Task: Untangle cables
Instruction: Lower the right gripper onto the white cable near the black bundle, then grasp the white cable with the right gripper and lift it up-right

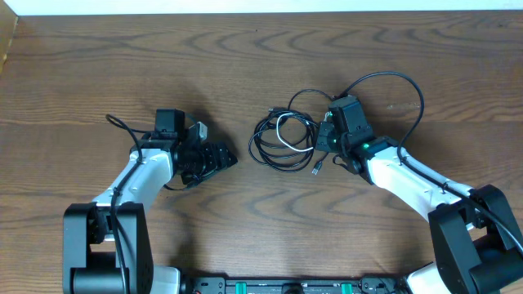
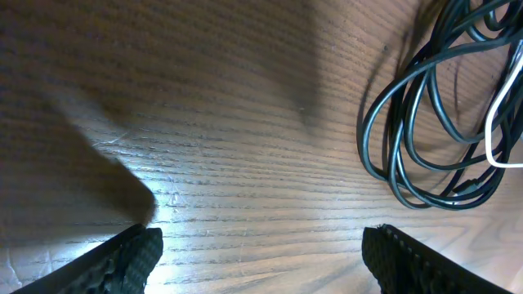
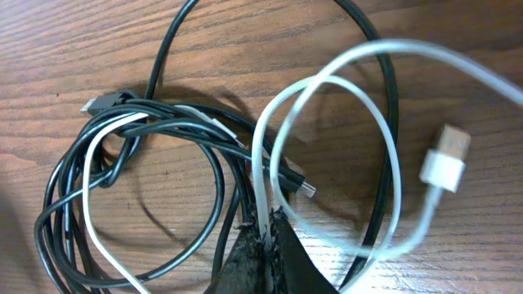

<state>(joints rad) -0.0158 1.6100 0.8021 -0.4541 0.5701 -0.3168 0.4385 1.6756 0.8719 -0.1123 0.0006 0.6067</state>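
Since the right hand (image 3: 267, 245) is pinched tight on one strand of the white cord (image 3: 260, 175), the step in hand looks to be drawing that cord out of the black cords (image 3: 57, 204). These lie coiled just ahead of its fingers and off to their left. The white plug (image 3: 445, 155) lies free to their right. The next move likely calls for a slow pull away from the coil. The left hand (image 2: 261, 253) could pin the black loops; it is spread wide and holding nothing over bare desk (image 2: 204, 122), with the coil ahead of it to the right. The right fingertips are cut off below, so possibly a black strand is caught too. From overhead the hand hides the pinch.
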